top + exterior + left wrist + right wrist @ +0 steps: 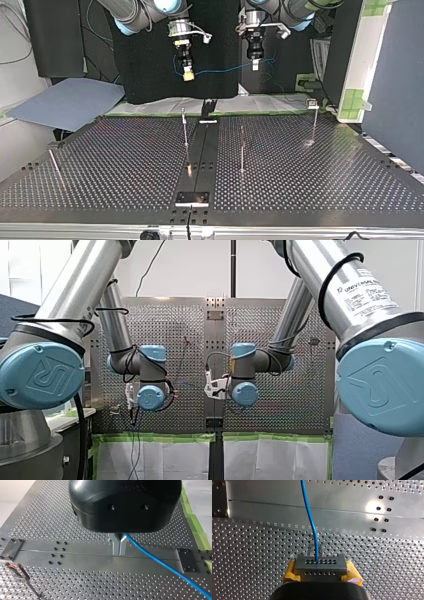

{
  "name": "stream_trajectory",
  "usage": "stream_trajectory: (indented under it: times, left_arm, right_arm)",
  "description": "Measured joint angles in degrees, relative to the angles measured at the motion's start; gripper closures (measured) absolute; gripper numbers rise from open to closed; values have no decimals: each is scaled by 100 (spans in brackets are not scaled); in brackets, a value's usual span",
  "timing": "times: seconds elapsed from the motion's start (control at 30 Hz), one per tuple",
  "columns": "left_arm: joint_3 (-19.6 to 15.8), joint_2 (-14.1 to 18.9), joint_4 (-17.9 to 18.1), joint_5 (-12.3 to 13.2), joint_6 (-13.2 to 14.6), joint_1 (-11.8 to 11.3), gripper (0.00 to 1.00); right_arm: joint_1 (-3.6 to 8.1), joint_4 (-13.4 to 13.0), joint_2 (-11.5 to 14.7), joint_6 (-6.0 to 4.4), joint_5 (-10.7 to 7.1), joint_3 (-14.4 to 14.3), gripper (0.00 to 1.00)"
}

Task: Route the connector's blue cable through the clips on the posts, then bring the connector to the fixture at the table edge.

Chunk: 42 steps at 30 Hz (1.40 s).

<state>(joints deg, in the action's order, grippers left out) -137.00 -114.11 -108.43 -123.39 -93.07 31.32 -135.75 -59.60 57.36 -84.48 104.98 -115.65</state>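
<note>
Arms hang high over the perforated table [280, 390] in front view, grippers too small there to read. Top view: my right gripper [188, 75] w/ yellow pads at view's left, my left gripper [255, 64] at view's right, both well above the table, blue cable [225, 68] slung between them, posts [242, 150] standing apart below. Left wrist view: metal fingers [114, 545] pinched narrow on the cable; right wrist view: yellow pads [290, 572] clamp the grey connector [319, 565], cable leaving its face ahead over the table.

connector [320, 566] in right claw [188, 75] | cable [162, 565] in left claw [119, 552] | both above table [125, 160]
</note>
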Motion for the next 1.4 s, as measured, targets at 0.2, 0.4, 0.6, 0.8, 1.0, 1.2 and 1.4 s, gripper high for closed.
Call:
stream_trajectory:
  times: [0.2, 0.4, 0.6, 0.8, 1.0, 1.2, 1.4]
  left_arm:
    - [6, -6, -11, 5, 14, 6, 100]
    - [48, -178, -43, 116, 41, 8, 100]
    - [51, -320, -47, 135, 44, 8, 100]
    - [45, -330, -58, 146, 35, -2, 100]
    - [20, -327, -258, 346, -147, -71, 100]
    - [18, -326, -452, 474, -214, -79, 100]
    - [17, -326, -476, 487, -219, -80, 100]
  right_arm:
    - [1, 0, 5, 0, 2, -3, 100]
    - [0, 0, 8, 0, 5, 1, 100]
    - [0, 0, 8, 1, 6, 2, 100]
    - [-2, 1, 8, -1, 5, 0, 100]
    - [-90, 190, -181, -163, -55, -119, 100]
    - [-104, 473, -437, -215, -63, -145, 100]
    - [-106, 751, -496, -219, -64, -147, 100]
